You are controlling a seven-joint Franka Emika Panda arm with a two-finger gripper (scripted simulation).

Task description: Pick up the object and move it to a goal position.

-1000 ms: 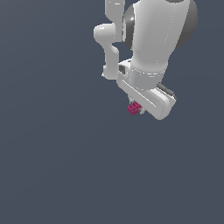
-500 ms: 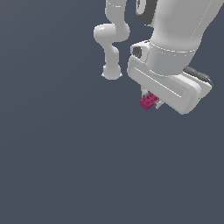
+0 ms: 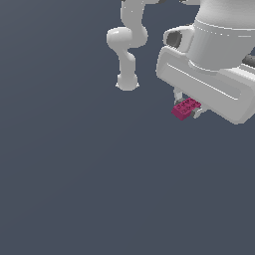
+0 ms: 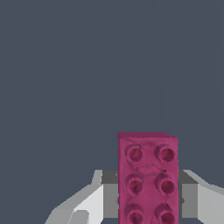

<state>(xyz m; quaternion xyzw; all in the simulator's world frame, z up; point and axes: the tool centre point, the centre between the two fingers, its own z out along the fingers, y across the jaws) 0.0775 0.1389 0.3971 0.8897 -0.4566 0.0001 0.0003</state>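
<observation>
Stretching flat and slate-grey across both views, bearing nothing else. Running out of frame at twelve o'clock in the exterior view: the white arm [image 3: 127,45], its upper links cut off. Filling the two o'clock corner and spilling past the edge: the bulky wrist housing, hiding most of the gripper [image 3: 188,105]. Peeking out beneath it, at about two o'clock from centre: the magenta brick [image 3: 186,108], pinched between the fingers [image 3: 178,94], clear of the ground. Showing studs-up in the wrist view, brick [image 4: 148,178] cropped at six o'clock, pads [image 4: 89,203] pressing each side. Sitting further toward three o'clock than before, arm looming larger.
</observation>
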